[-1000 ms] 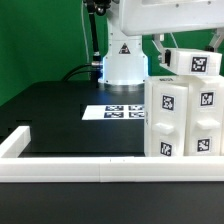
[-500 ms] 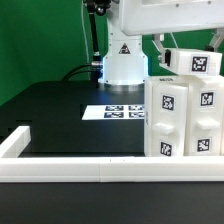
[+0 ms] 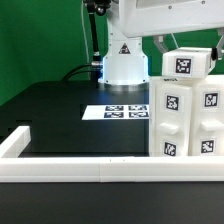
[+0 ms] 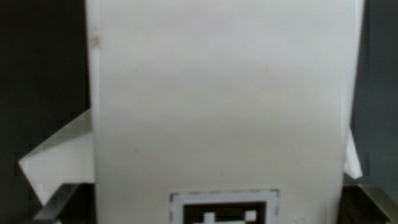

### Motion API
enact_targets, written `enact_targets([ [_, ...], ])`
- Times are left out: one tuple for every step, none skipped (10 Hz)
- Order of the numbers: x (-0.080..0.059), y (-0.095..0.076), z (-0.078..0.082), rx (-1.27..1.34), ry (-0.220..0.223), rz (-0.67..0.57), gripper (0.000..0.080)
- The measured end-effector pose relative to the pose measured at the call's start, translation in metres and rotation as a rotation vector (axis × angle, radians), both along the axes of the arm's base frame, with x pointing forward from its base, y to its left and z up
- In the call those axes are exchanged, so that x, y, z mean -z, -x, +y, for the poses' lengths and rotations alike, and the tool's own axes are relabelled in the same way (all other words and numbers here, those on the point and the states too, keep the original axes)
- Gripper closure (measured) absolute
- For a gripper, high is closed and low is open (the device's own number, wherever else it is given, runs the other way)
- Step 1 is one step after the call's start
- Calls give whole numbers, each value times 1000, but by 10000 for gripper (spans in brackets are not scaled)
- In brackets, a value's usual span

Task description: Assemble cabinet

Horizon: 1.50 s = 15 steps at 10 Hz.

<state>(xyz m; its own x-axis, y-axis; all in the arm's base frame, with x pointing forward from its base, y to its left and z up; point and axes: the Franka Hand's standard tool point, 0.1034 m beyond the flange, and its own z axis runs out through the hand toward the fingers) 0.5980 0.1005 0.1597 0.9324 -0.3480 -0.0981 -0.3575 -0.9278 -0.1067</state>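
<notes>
Cabinet (image 3: pixel 185 115) is standing at the exterior view's right just behind the border rail (image 3: pixel 80 172), filling the wrist view; gripper (image 4: pixel 214 205) is part open, so any loose hold is risking the tagged top piece (image 3: pixel 188 65) slipping askew.

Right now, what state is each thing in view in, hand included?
cabinet: upright on the table, beside the border rail.
white tagged piece: up at the cabinet's top; contact unclear.
marker board: flat on the table.
hand: against a white tagged panel; part open.
</notes>
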Motion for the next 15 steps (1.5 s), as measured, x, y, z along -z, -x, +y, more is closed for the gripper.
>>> enact_targets([
  [0,0,1,85,4,12,243],
  [0,0,1,137,7,19,243],
  [0,1,1,214,9,31,243],
  [0,3,1,387,14,55,243],
  [0,-1,2,562,1,41,243],
  [0,-2,3,699,-13,12,243],
  [0,-2,3,707,-11,19,243],
  [0,-3,3,788,-14,30,243],
  [-1,-3,4,842,-17,38,243],
  [-1,-4,4,934,-31,49,243],
  [0,-6,3,1073,-71,48,243],
  [0,-5,3,1177,-87,34,243],
  [0,-4,4,1253,-102,20,243],
  [-1,-4,4,1248,-103,21,243],
  [0,-4,5,1240,-105,21,195],
])
